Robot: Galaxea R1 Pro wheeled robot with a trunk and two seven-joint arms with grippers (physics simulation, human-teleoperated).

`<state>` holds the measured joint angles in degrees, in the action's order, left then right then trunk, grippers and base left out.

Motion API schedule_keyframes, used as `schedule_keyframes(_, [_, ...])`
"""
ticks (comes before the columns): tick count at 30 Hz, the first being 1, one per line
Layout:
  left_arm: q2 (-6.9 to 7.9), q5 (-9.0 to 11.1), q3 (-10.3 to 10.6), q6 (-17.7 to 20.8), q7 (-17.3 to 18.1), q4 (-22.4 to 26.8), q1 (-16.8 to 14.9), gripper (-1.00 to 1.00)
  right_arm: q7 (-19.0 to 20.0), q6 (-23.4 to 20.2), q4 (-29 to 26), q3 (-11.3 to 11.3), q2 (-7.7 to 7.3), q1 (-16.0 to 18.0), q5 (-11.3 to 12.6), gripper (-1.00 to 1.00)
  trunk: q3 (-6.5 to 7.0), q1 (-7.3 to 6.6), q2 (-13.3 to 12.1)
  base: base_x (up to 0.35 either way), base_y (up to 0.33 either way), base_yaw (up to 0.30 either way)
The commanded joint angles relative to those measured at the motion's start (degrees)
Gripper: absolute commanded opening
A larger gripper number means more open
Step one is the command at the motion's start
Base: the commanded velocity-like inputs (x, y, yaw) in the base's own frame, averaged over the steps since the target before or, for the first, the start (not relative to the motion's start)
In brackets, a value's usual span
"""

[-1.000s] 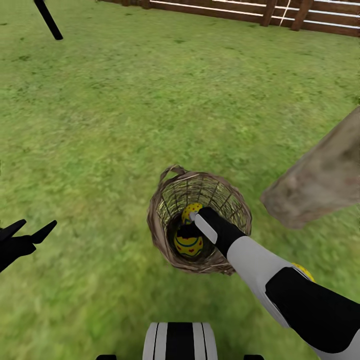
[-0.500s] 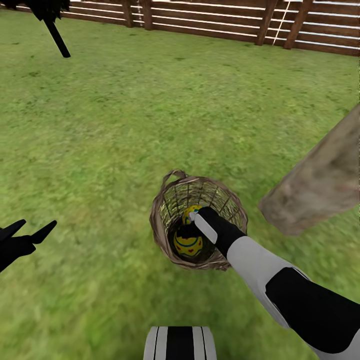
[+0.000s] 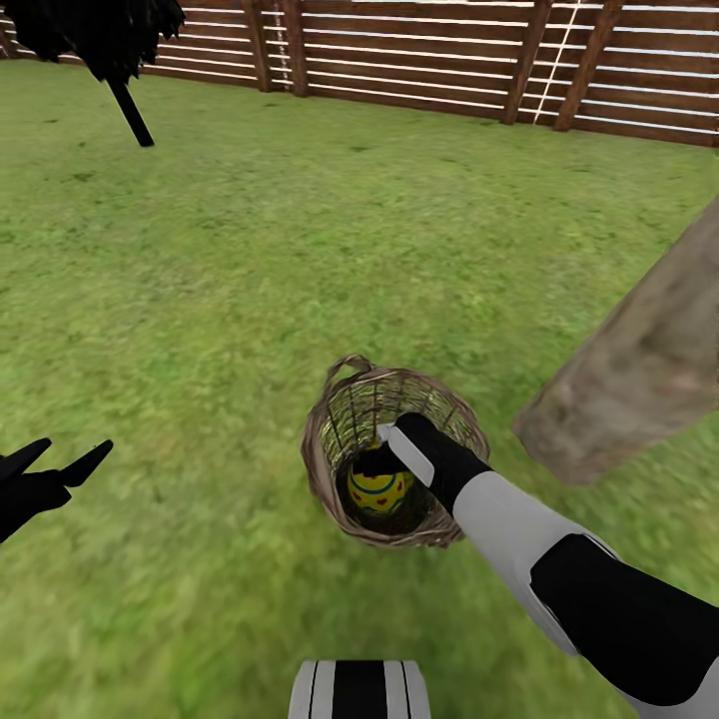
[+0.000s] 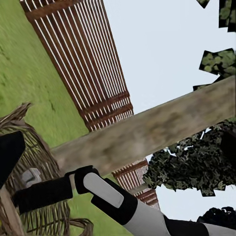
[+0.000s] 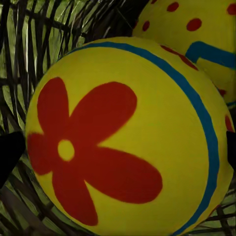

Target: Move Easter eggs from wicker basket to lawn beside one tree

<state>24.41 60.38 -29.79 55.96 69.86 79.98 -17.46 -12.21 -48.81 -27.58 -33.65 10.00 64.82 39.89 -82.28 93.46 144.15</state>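
Note:
The wicker basket point(image 3: 330, 439) stands on the lawn point(image 3: 250, 280) just in front of me. My right gripper point(image 3: 377, 461) reaches down inside it. Its fingers stand open on either side of a yellow Easter egg point(image 5: 123, 142) with a red flower and a blue band. A second egg point(image 5: 196, 34) with red dots lies close behind the first. One egg point(image 3: 379, 491) shows under the gripper in the head view. The thick pale tree trunk point(image 3: 639, 369) rises right of the basket. My left gripper point(image 3: 75, 445) hangs open and empty at the left.
A brown slat fence point(image 3: 419, 60) closes the far side of the garden. A dark narrow tree with a thin trunk point(image 3: 130, 110) stands at the far left. My right forearm point(image 4: 103, 194), the basket's weave point(image 4: 34, 152) and the trunk point(image 4: 147, 132) show in the left wrist view.
The whole head picture has shifted down, so the camera moved; more fence and the dark tree show. The egg seen above the right gripper is now hidden. Both arms look unmoved.

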Motion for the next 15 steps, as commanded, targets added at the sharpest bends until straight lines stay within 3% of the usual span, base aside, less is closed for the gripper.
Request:
schedule_keyframes(1, [0.02, 0.2, 0.0, 0.4, 0.0, 0.0, 0.0, 1.00, -0.5, -0.1, -0.1, -0.2, 0.00, 0.0, 0.5, -1.00, 0.19, -0.03, 0.0, 0.000, 0.000, 0.000])
schedule_keyframes(4, [-0.03, 0.0, 0.0, 0.4, -0.1, 0.0, 0.0, 1.00, -0.5, -0.1, -0.2, -0.3, -0.06, 0.0, 0.4, -1.00, 0.85, -0.11, 0.0, 0.000, 0.000, 0.000])
schedule_keyframes(9, [0.18, -0.3, -0.1, 0.4, -0.2, 0.0, 0.0, 1.00, -0.3, 0.5, -3.7, -0.5, -2.91, 0.0, 0.4, -1.00, 1.96, -0.24, -0.1, 0.000, 0.000, 0.000])
schedule_keyframes(12, [0.44, -0.3, -0.2, 0.3, -0.2, -0.1, 0.0, 1.00, -0.3, 0.2, -10.8, -0.5, -6.83, -0.7, 0.5, -1.00, 2.63, -0.31, -0.1, 0.000, 0.000, 0.000])
schedule_keyframes(15, [0.46, 0.0, -0.4, 0.3, 0.0, 0.1, 0.0, 1.00, -0.3, 0.1, -12.8, -0.5, -7.35, -0.7, 0.5, -1.00, 3.29, -0.39, -0.2, 0.000, 0.000, 0.000])
